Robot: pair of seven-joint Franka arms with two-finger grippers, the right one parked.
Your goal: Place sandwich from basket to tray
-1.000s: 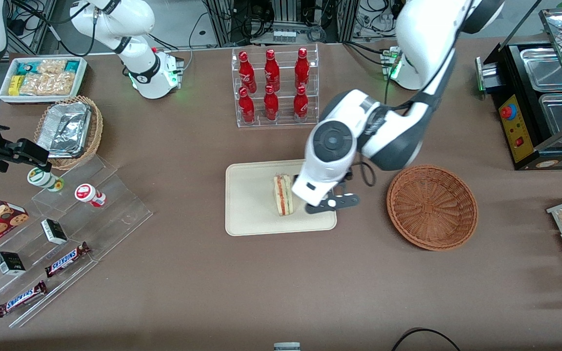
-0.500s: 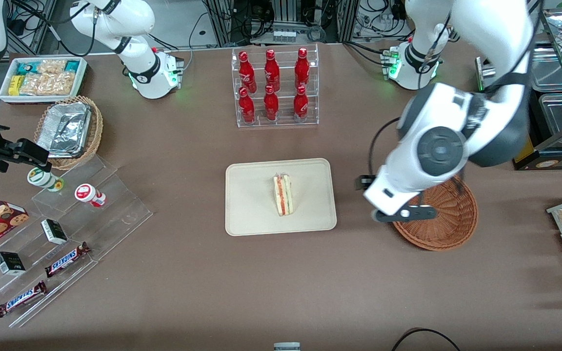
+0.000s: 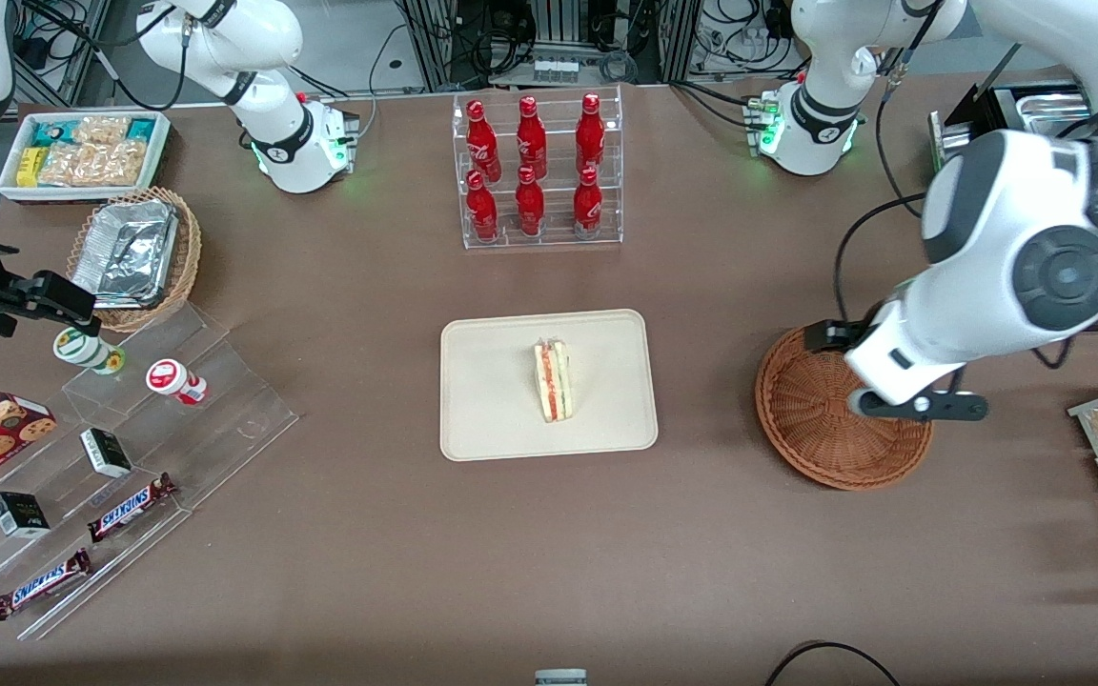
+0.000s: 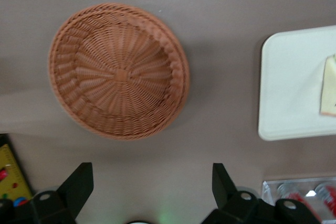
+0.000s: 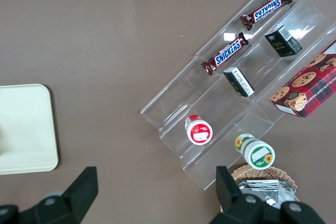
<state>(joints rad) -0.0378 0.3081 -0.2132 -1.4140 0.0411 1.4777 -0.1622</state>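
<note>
Claw (image 4: pixel 149 182) now withdrawn above basket (image 3: pixel 811 419), sandwich (image 3: pixel 552 381) well apart.

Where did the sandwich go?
The sandwich sits on the cream tray in the middle of the table, nearer the front camera than the red bottles. The open tool hovers over the basket.
</note>
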